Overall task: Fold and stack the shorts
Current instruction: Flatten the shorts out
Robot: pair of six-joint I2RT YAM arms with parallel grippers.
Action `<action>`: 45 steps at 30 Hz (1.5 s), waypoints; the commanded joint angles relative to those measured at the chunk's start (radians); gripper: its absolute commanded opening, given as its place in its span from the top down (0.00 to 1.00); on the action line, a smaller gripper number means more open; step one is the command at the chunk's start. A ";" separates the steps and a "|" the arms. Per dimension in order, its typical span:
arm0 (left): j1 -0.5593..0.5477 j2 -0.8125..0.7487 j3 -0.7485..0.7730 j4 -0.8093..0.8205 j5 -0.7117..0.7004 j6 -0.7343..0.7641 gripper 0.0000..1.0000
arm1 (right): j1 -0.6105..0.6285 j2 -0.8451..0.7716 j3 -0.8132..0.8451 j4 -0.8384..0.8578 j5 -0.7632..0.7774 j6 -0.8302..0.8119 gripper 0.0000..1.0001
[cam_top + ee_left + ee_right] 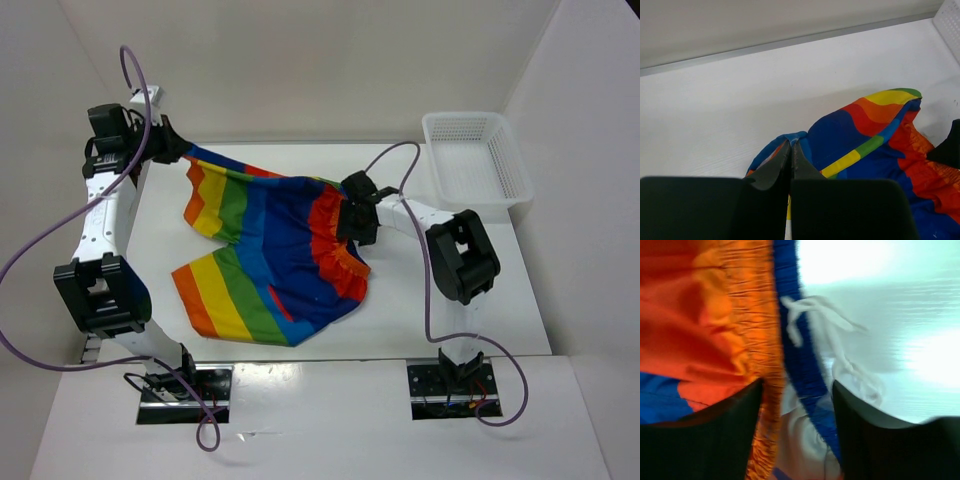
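The rainbow-striped shorts (270, 250) lie spread on the white table, legs toward the left and the red-orange waistband toward the right. My left gripper (185, 152) at the far left corner is shut on the hem of the upper leg, which stretches up to it. In the left wrist view its fingers (791, 145) are pressed together on the blue fabric of the shorts (855, 135). My right gripper (352, 215) sits at the waistband. It stands open (797, 385), with the orange and blue waistband (750, 315) running between its fingers. The white drawstring (810, 310) lies loose beside the band.
A white plastic mesh basket (475, 155) stands at the back right corner of the table (420, 300). White walls close in the table at the back and both sides. Purple cables loop from both arms.
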 commanded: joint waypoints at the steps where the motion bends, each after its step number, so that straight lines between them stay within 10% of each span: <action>1: 0.000 0.002 -0.003 0.033 0.041 0.025 1.00 | -0.022 -0.062 0.014 0.072 -0.044 -0.037 0.34; 4: 0.000 0.012 -0.003 0.033 0.052 0.025 1.00 | -0.033 -0.085 0.086 0.049 -0.044 -0.046 0.27; 11: -0.019 0.030 0.006 0.033 0.061 0.025 1.00 | -0.088 0.038 0.302 0.035 -0.136 -0.066 0.49; 15: -0.019 0.030 0.037 0.024 0.061 0.025 1.00 | -0.108 0.187 0.484 -0.035 -0.106 -0.117 0.10; 33: -0.019 0.058 0.098 -0.026 0.052 0.025 1.00 | -0.130 0.438 0.713 -0.052 -0.006 -0.201 0.16; 39: -0.019 0.058 0.117 -0.045 0.052 0.025 1.00 | -0.148 0.470 0.735 0.032 -0.007 -0.221 0.38; 45: -0.019 0.067 0.117 -0.045 0.052 0.025 1.00 | -0.148 0.495 0.815 0.010 -0.087 -0.212 0.94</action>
